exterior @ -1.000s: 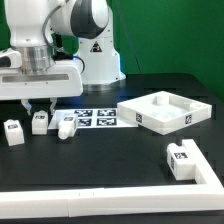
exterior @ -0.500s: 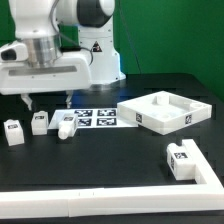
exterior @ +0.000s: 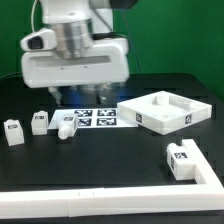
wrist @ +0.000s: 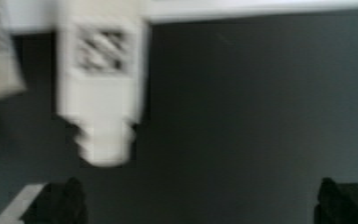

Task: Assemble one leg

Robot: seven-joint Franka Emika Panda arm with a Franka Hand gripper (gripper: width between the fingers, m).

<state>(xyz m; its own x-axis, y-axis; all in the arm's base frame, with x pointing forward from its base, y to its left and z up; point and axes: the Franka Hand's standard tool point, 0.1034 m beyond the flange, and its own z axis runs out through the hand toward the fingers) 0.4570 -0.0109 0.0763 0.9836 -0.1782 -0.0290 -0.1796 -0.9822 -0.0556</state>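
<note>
- The black surface [exterior: 120, 165] spreads across the exterior view, with a white rail [exterior: 100, 205] along its near edge that turns up the exterior view's right.
- The white arm [exterior: 75, 60] fills the upper left to centre of that view, its broad wrist block hanging over the left-centre part of the surface.
- A big flat white rimmed tray-like piece [exterior: 165, 110] lies to the exterior view's right, far from the rail.
- The marker board [exterior: 95, 117] lies flat between the tray-like piece and the row of posts, partly under the arm.
- The leg [exterior: 66, 125] lies on its side on the left end of the marker board. In the wrist view the leg [wrist: 101, 90] is a white square-sectioned post with a black-and-white square tag near one end and a narrower, rounded peg at the other.
- Two more posts [exterior: 40, 122] like it stand further to the exterior view's left, each apart from its neighbour. The edge of one shows beside the leg in the wrist view.
- A tagged white block [exterior: 180, 160] sits near the rail on the exterior view's right, well apart from the rest.
- The claw [wrist: 204, 203] is spread wide and holds nothing. Its dark fingertips [wrist: 60, 203] show at the picture's edge, clear of the leg's peg end and not touching it.
</note>
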